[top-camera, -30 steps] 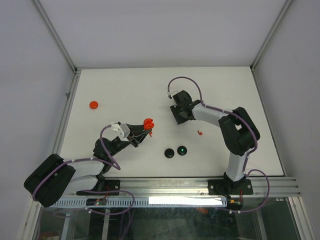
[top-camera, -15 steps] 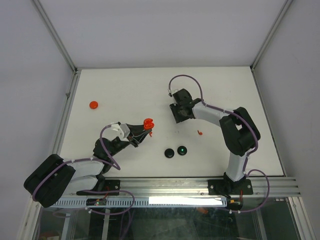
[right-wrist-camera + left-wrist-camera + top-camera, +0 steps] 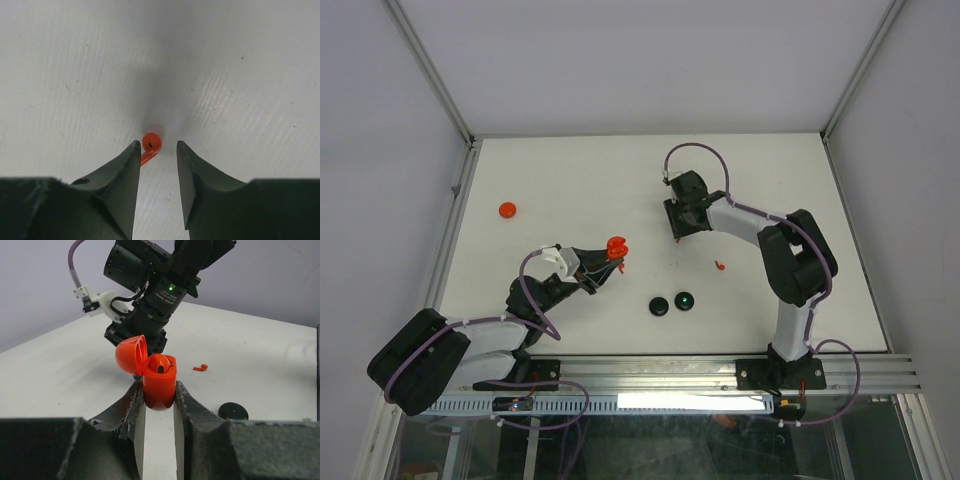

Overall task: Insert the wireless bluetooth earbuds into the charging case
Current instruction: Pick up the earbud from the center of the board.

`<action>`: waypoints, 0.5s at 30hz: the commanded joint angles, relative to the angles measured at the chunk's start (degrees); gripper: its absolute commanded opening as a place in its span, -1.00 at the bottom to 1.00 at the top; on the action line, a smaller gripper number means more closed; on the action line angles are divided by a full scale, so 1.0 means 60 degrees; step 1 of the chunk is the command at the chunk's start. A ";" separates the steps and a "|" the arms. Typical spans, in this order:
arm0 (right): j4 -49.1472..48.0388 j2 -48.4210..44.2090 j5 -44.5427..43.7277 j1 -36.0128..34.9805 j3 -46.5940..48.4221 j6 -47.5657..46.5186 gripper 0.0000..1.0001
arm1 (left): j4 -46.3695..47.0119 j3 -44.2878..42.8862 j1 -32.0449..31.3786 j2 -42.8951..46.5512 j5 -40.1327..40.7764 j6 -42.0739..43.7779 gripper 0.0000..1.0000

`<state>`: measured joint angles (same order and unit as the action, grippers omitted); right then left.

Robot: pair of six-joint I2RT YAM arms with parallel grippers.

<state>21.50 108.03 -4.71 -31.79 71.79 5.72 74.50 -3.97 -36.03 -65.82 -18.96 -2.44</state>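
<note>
My left gripper (image 3: 159, 395) is shut on a red charging case (image 3: 160, 385), held upright above the table. Its lid (image 3: 131, 355) is flipped open to the left, and one red earbud (image 3: 160, 363) sits in a socket. From above, the case (image 3: 616, 245) shows at that gripper's tip (image 3: 608, 257). My right gripper (image 3: 157, 146) is open and low over the table, its fingertips (image 3: 134, 150) on either side of a red earbud (image 3: 151, 142) lying there. That earbud's stem runs under the left finger. A second loose red earbud (image 3: 720, 265) lies right of the right gripper (image 3: 682, 220).
Two black round discs (image 3: 660, 306) (image 3: 686, 299) lie near the table's front middle, one with a green dot. A red disc (image 3: 507, 209) sits at the far left. The right arm's wrist (image 3: 150, 315) hangs just behind the held case.
The right gripper has shifted a little toward the far side of the table and its jaws have narrowed slightly. The left arm and the case have not moved.
</note>
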 commanded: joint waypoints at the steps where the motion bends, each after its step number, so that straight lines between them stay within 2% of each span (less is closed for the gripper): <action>1: -0.0237 0.0058 0.0300 -0.0021 0.0459 0.0039 -0.25 | 0.0152 0.0034 -0.0043 0.0052 -0.0162 0.0186 -1.00; 15: 0.0278 0.0633 0.0191 -0.0042 0.0723 -0.0358 -0.41 | 0.0179 0.0035 -0.0034 0.0013 -0.0170 0.0186 -1.00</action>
<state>22.06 111.22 -3.62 -31.81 74.06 4.82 74.50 -3.97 -36.03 -65.89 -19.18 -2.42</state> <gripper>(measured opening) 0.308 0.227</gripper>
